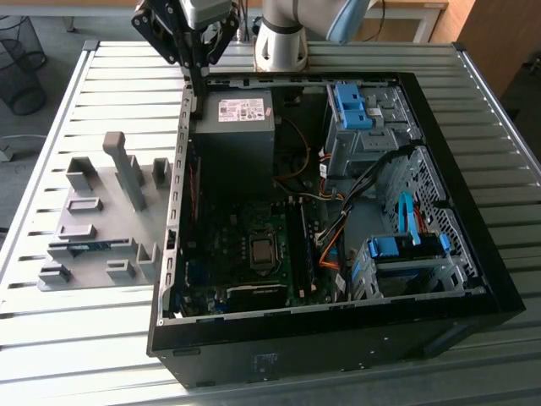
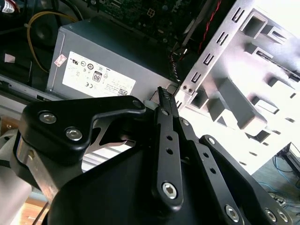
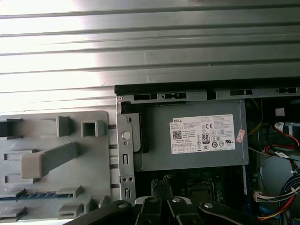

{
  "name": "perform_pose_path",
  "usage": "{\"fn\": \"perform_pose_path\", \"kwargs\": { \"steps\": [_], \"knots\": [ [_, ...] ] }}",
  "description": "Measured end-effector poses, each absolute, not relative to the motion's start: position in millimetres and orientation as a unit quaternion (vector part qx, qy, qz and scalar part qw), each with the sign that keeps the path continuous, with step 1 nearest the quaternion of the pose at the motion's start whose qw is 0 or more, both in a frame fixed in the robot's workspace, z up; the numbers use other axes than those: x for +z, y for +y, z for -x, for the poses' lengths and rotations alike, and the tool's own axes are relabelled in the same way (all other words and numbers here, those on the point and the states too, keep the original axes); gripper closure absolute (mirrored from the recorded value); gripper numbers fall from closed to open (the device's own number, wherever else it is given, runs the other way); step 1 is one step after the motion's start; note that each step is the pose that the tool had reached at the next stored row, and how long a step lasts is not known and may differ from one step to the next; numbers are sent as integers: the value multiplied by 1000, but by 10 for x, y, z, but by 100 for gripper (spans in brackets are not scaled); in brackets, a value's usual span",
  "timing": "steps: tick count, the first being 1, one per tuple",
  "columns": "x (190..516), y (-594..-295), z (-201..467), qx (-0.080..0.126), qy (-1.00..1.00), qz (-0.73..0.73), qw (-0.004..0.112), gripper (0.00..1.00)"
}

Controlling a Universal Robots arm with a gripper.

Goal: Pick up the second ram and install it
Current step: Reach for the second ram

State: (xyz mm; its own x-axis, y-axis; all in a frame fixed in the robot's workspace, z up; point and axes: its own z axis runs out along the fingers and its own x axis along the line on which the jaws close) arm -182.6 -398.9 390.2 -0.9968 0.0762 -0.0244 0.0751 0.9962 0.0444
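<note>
The gripper hangs at about eleven o'clock in the exterior view. Its black fingers are drawn together into one thin bar, and nothing can be seen between them. In the second wrist view the closed tips sit in front of the corner where the power supply meets the perforated metal flange of the case. Whether they touch either one cannot be told.

The second ram is well apart from the gripper. It lies flat in the grey fixture, at about eight o'clock in the exterior view. It is a thin blue strip set lengthwise between low grey blocks. In the first wrist view the ram shows as a narrow blue line with a row of dark chips, seated in a groove of the fixture.

The fixture sits on the slatted metal table, just beside the open computer case, at the case's nine o'clock. A tall grey post stands on the fixture between the gripper and the ram. The case's upright side flange also stands between the fixture and the inside of the case.

Inside the case, the green motherboard lies at six o'clock from the power supply, with long black slots along its three o'clock edge. Orange cables run just beside those slots. Blue drive brackets sit at one o'clock and at four o'clock.
</note>
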Motion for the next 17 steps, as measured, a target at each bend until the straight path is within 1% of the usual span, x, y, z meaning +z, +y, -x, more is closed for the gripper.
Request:
{"fn": "perform_pose_path", "kwargs": {
  "steps": [17],
  "knots": [
    [3891,-3989,2069,22,999,-38,13,90]
  ]
}}
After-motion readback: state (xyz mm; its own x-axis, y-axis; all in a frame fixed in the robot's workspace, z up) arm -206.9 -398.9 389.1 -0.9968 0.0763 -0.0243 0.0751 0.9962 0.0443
